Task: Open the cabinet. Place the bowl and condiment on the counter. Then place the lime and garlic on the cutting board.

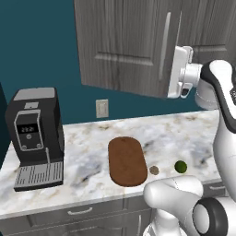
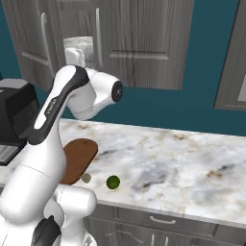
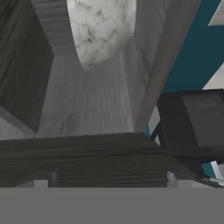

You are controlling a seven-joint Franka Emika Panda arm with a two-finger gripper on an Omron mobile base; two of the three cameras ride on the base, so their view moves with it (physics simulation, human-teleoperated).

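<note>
The grey cabinet [image 1: 124, 46] hangs above the counter [image 1: 83, 152] with its left door swung out. My gripper [image 1: 177, 69] is raised to the cabinet's opening beside that door's edge, jaws open and nothing between them. In the hand view the fingertips [image 3: 41, 181] stand wide apart over a dark wood-grain edge, and the marbled bowl [image 3: 103, 26] sits farther in on the grey shelf. The condiment is hidden. On the counter lie the reddish-brown cutting board [image 1: 126, 161], the garlic [image 1: 154, 170] just right of it, and the lime [image 1: 180, 166] farther right.
A black coffee machine [image 1: 36, 138] stands at the counter's left end. A wall outlet [image 1: 102, 108] sits on the teal wall. Grey drawers [image 2: 163, 220] run under the counter's front edge. A grey-framed window is at the far right.
</note>
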